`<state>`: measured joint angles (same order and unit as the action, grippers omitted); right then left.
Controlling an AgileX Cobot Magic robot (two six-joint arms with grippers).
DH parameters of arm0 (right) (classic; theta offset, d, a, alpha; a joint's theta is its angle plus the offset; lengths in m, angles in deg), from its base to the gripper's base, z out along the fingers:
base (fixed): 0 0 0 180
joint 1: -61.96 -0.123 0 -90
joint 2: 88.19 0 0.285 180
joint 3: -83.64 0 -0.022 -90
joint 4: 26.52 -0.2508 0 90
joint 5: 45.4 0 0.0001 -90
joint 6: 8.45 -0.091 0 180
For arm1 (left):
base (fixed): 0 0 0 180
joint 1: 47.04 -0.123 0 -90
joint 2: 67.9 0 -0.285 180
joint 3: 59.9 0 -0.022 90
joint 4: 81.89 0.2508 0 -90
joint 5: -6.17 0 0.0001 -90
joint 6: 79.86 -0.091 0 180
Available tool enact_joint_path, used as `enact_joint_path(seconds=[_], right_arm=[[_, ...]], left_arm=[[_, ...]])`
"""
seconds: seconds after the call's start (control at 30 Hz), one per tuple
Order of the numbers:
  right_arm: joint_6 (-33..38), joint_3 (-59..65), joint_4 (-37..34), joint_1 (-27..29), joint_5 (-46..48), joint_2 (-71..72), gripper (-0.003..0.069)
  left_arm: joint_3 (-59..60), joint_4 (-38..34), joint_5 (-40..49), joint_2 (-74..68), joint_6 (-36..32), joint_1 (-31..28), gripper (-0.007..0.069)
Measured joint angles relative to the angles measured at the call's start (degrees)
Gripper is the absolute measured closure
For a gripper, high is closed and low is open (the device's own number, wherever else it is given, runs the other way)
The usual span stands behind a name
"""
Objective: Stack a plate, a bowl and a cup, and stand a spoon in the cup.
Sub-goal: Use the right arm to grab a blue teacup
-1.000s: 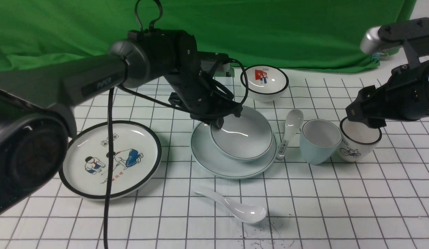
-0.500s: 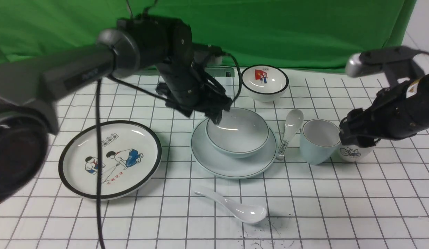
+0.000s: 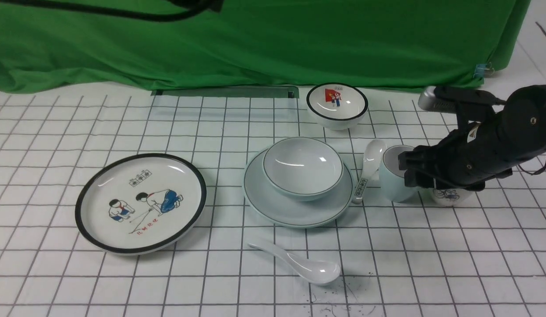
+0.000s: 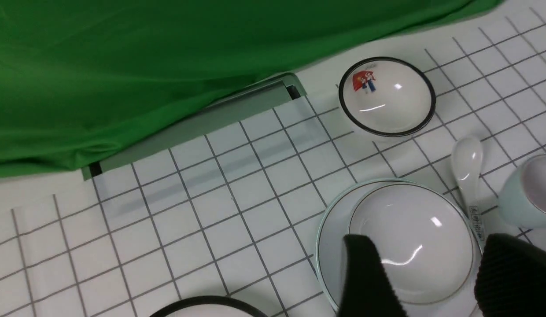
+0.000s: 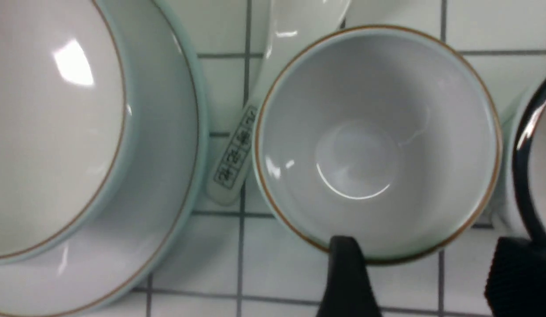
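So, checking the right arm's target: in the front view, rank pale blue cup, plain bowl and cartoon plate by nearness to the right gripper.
1. pale blue cup, right beside the right gripper.
2. plain bowl, centre.
3. cartoon plate, far left.

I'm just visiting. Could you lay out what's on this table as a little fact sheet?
Plate: on table, bottom of stack
Bowl: upright on the plate, empty
Cup: upright on table right of plate, not stacked
Spoon: lying on table in front of plate
Right hand: open, at the cup's rim
Left hand: open, empty
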<state>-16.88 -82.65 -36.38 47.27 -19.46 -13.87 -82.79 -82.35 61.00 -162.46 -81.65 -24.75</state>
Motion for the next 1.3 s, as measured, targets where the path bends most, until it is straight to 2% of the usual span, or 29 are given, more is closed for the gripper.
enact_joint_path(seconds=[0.03, 0.2, 0.57, 0.8, 1.03, 1.3], right_arm=[[-0.8, 0.0, -0.1, 0.0, -1.0, -0.3, 0.0215], [-1.2, 0.0, -1.5, 0.0, -1.6, -0.4, 0.0215], [-2.7, -0.6, -3.2, 0.0, -3.7, -1.0, 0.0215], [-4.4, -1.5, -4.3, 0.0, -5.3, -1.1, 0.0215], [-5.8, -1.8, -4.5, 0.0, -10.7, -1.8, 0.0215], [-5.4, -1.8, -3.4, 0.0, -11.0, -3.3, 0.0215]], left_arm=[[3.1, 0.0, -0.9, 3.6, 0.0, 0.0, 0.0370], [15.0, 0.5, -5.0, 11.4, 0.3, 0.0, 0.0420], [34.3, 3.9, -8.2, 21.6, 0.4, 0.0, 0.0423], [37.5, 6.6, -7.9, 22.9, 1.4, 0.0, 0.0422], [37.7, 6.8, -8.1, 22.9, 1.8, 0.0, 0.0419], [37.7, 6.4, -8.1, 22.9, 1.8, 0.0, 0.0415]])
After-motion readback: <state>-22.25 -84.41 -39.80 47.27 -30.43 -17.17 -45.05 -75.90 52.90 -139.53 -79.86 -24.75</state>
